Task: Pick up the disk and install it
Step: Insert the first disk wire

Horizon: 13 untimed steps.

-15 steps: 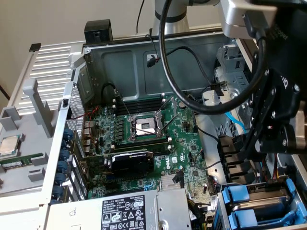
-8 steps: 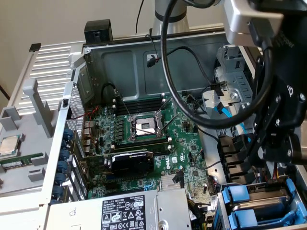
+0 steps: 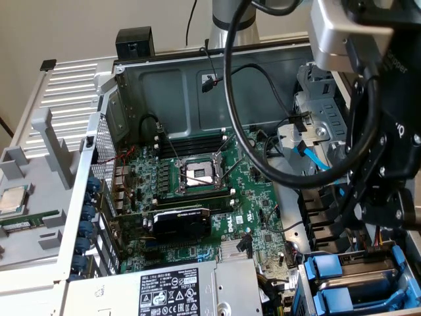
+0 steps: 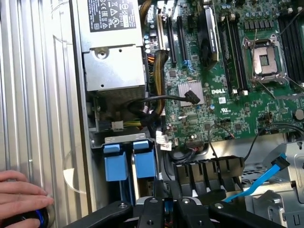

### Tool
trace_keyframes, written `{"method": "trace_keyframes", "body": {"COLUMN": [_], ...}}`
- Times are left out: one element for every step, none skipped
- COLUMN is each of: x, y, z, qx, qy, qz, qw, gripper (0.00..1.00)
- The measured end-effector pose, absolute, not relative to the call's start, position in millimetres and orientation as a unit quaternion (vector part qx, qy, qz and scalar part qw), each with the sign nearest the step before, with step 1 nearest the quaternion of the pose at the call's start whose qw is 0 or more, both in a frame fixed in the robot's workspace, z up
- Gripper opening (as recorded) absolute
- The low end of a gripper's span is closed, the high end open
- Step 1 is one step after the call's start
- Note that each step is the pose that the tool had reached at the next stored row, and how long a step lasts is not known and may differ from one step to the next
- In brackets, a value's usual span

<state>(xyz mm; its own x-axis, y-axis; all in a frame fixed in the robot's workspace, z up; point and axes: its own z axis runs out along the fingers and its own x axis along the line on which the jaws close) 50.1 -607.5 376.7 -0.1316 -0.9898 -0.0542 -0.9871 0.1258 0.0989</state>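
- The gripper (image 4: 167,209) has its jaws drawn almost together, with only a narrow slit left between the black fingers (image 4: 153,211). A sliver of blue shows in that slit (whether it is pinched there or merely seen through the gap, I cannot tell).
- The disk (image 3: 368,282) sits in the drive cage (image 3: 304,275) at the case's corner, lower than the gripper. It is a dark, bare metal body framed in blue plastic.
- Its long axis runs from the blue carrier front (image 4: 144,159) back toward the jaws. In the exterior view that line goes from the exterior view's left to its right, and the jaws hang near the right-hand end.
- The relation that matters is therefore vertical and sideways. The disk is below the jaws and off to their left in the wrist view, and the slit looks roughly in line with the carrier's long edge.
- A second blue front (image 4: 115,162) stands just beside the first in the same cage, so two carriers lie parallel there.
- The grey power-supply box (image 4: 114,61) is next to the cage.
- Beyond that box the motherboard (image 4: 223,95) spreads out with its empty CPU socket (image 4: 262,59).
- A light blue cable (image 4: 266,178) trails over the metal bracket near the gripper.
- A person's hand (image 4: 21,194) rests on the ribbed outer panel (image 4: 33,95), well apart from the cage.
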Motion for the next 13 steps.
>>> {"method": "trace_keyframes", "body": {"x": [50.2, 50.3, 50.5, 50.7, 50.8, 50.8, 50.8, 50.8, 50.8, 50.8, 50.9, 51.2, 51.5], "y": [-607.5, -607.5, -607.5, -607.6, -607.7, -607.7, -607.7, -607.7, -607.7, -607.7, -607.7, -608.0, -608.0], "z": [376.5, 376.5, 376.5, 376.5, 376.4, 376.4, 376.4, 376.4, 376.4, 376.4, 376.4, 376.5, 376.4], "qx": [0.661, 0.663, 0.665, 0.667, 0.668, 0.668, 0.668, 0.668, 0.668, 0.668, 0.668, 0.670, 0.672], "qy": [-0.748, -0.746, -0.744, -0.743, -0.742, -0.742, -0.742, -0.742, -0.742, -0.742, -0.741, -0.740, -0.738], "qz": [-0.057, -0.058, -0.058, -0.059, -0.059, -0.059, -0.059, -0.059, -0.059, -0.059, -0.059, -0.060, -0.061], "qw": [0.011, 0.010, 0.010, 0.009, 0.009, 0.009, 0.009, 0.009, 0.009, 0.009, 0.009, 0.009, 0.008], "gripper": [0.16, 0.16, 0.16, 0.16, 0.16, 0.16, 0.16, 0.16, 0.16, 0.16, 0.16, 0.16, 0.16]}}
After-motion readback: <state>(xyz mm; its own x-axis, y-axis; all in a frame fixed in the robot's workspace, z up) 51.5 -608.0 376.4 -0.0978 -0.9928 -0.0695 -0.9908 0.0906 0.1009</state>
